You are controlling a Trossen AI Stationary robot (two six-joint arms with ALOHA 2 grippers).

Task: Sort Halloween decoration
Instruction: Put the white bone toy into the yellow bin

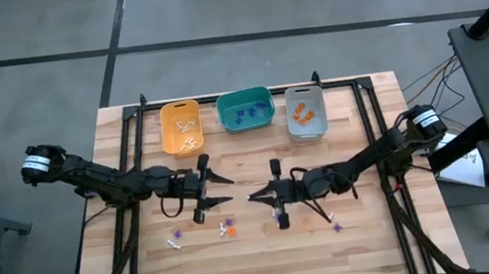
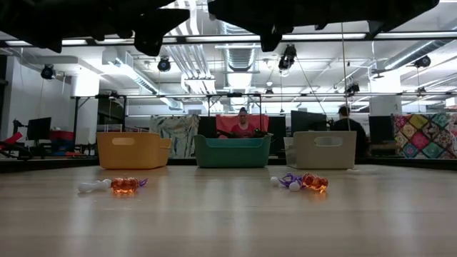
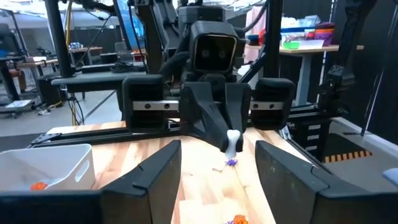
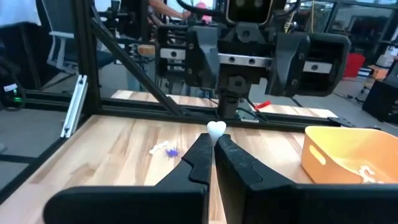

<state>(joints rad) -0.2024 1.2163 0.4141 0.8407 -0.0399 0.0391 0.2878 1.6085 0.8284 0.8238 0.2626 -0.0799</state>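
Small orange, purple and white trinkets lie on the wooden table: a group [image 1: 228, 227] near the middle front, a pair [image 1: 176, 239] to the left, and a purple one [image 1: 337, 228] to the right. In the low view they show as two clusters [image 2: 125, 185] [image 2: 300, 181]. My right gripper [image 1: 252, 196] is shut on a white trinket [image 4: 216, 129] above the table's middle. My left gripper [image 1: 224, 187] is open and empty, facing the right gripper a short way off, and also shows in the left wrist view [image 3: 217, 155]. My right gripper pinches the white trinket's lower end [image 4: 216, 134] between its two fingertips, so its rounded end sticks out past them. The fingers point toward the table's left, slanting a little down. The trinket [image 3: 233, 142] is lifted clear of the table.
Three bins stand in a row at the far edge: yellow [image 1: 181, 126] with white pieces, teal [image 1: 245, 109] with blue-purple pieces, grey [image 1: 306, 111] with orange pieces. A black frame [image 1: 131, 123] runs along the table's sides. People sit in the room behind [image 2: 241, 125].
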